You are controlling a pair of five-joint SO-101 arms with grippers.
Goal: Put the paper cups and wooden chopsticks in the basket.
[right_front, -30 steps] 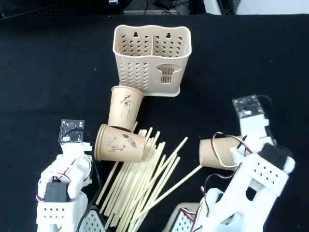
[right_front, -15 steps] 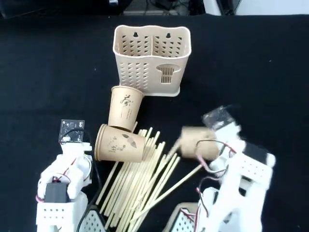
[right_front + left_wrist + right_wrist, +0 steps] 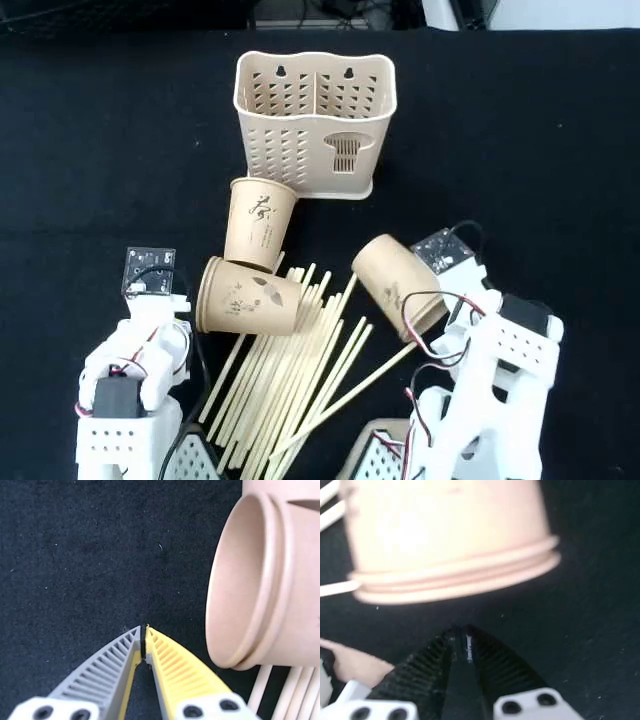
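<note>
Watching my left fingers (image 3: 112,672), ribbed grey and yellow, pressed together; my right fingers (image 3: 420,672), ribbed black, likewise. Just beyond those lies a smooth tapered paper cup (image 3: 395,280) on its side, in front of the slotted basket (image 3: 300,150) and apart from it, wooden chopsticks (image 3: 300,370) fanned nearby.

The chopsticks (image 3: 290,370) run off the near edge between the arm bases. Seen close up, the right-hand cup (image 3: 445,535) is blurred, its base cut off.

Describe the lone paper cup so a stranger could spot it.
Find the beige basket. Right of the wooden chopsticks in front of it, one paper cup lies alone on its side; the other two cups touch.
</note>
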